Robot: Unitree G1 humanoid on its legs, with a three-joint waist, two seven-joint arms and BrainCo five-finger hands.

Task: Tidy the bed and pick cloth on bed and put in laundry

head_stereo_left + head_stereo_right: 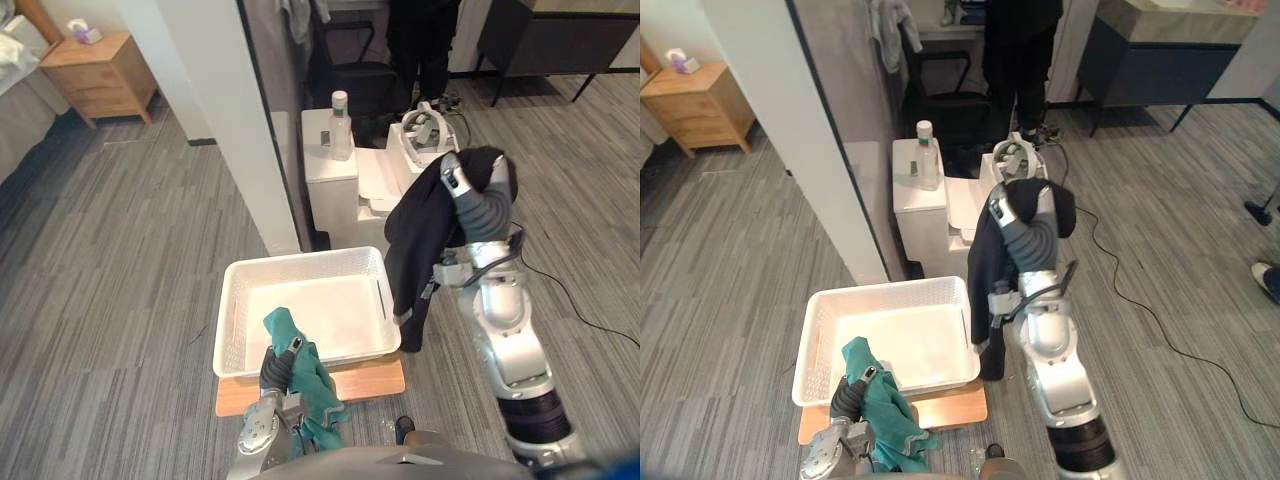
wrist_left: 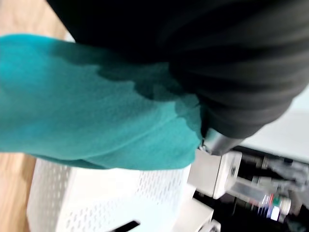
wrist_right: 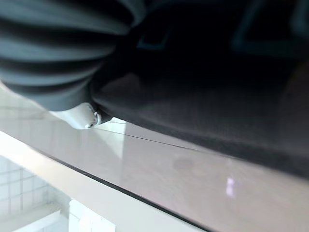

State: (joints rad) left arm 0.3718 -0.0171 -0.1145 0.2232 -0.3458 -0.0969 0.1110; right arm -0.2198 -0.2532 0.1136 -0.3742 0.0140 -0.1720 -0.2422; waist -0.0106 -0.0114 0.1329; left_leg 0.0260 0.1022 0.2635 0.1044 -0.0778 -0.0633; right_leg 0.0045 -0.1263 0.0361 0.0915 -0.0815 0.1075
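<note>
A white laundry basket [image 1: 300, 263] stands on a wooden board [image 1: 372, 380] on the floor in front of me; its inside is bare. At the basket's near rim my left hand [image 1: 279, 364] is shut on a teal cloth [image 1: 312, 385], which hangs down over the rim and the board. The same teal cloth [image 2: 96, 111] covers the hand's fingers in the left wrist view. My right hand [image 1: 458, 178] is raised to the right of the basket. It is shut on a black cloth [image 1: 420, 240], which drapes over the hand and hangs beside the basket's right wall.
A white pillar [image 1: 220, 120] rises just behind the basket. Behind it a low white cabinet [image 1: 330, 170] carries a bottle [image 1: 340, 125] and a headset [image 1: 425, 135]. A wooden nightstand [image 1: 100, 70] stands far left and a person's legs [image 1: 425, 45] show at the back.
</note>
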